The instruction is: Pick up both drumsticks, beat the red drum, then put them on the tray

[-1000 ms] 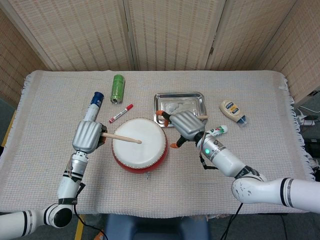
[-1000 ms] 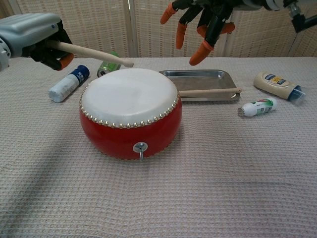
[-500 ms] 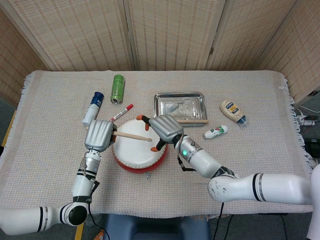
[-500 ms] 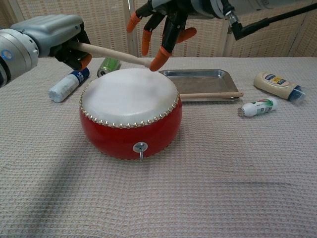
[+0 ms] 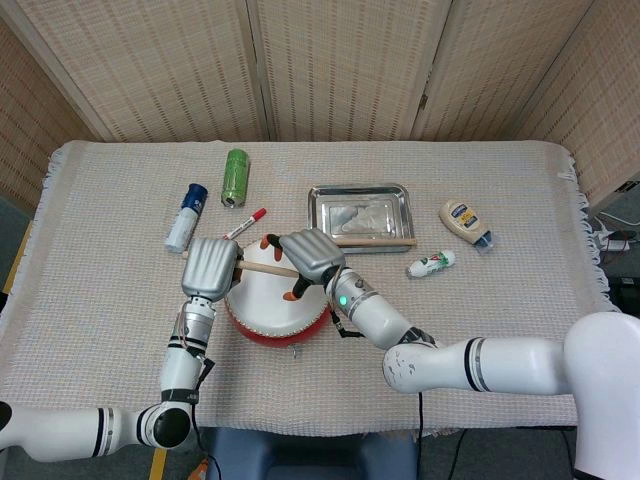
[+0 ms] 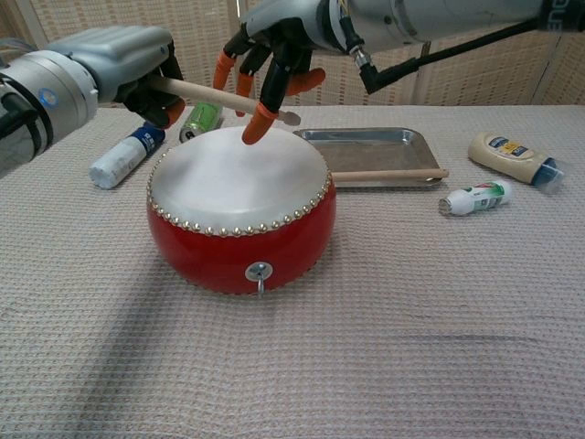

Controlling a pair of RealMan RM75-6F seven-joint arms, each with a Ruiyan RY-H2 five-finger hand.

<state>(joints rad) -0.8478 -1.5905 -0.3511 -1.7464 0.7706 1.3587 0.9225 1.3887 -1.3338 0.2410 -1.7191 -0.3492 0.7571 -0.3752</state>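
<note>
The red drum point(image 5: 283, 312) point(image 6: 239, 206) stands at the middle of the table. Above its skin my left hand point(image 5: 212, 268) point(image 6: 128, 66) grips one wooden drumstick point(image 6: 212, 93) by its handle, the tip pointing right. My right hand point(image 5: 305, 258) point(image 6: 274, 46) hovers at that stick's far end, its orange-tipped fingers spread around the shaft; I see no closed grip. The second drumstick point(image 5: 378, 241) point(image 6: 388, 173) lies across the front rim of the metal tray point(image 5: 360, 190) point(image 6: 366, 137), behind and right of the drum.
A mayonnaise bottle point(image 5: 462, 220) point(image 6: 510, 155) and a small white-green bottle point(image 5: 432, 263) point(image 6: 473, 198) lie right of the tray. A green can point(image 5: 235, 177), a blue-capped tube point(image 5: 185, 215) point(image 6: 123, 157) and a red marker point(image 5: 243, 226) lie back left of the drum.
My right hand has swung left from the tray, over the drum, to the stick in my left hand. The left hand has shifted right with its stick.
</note>
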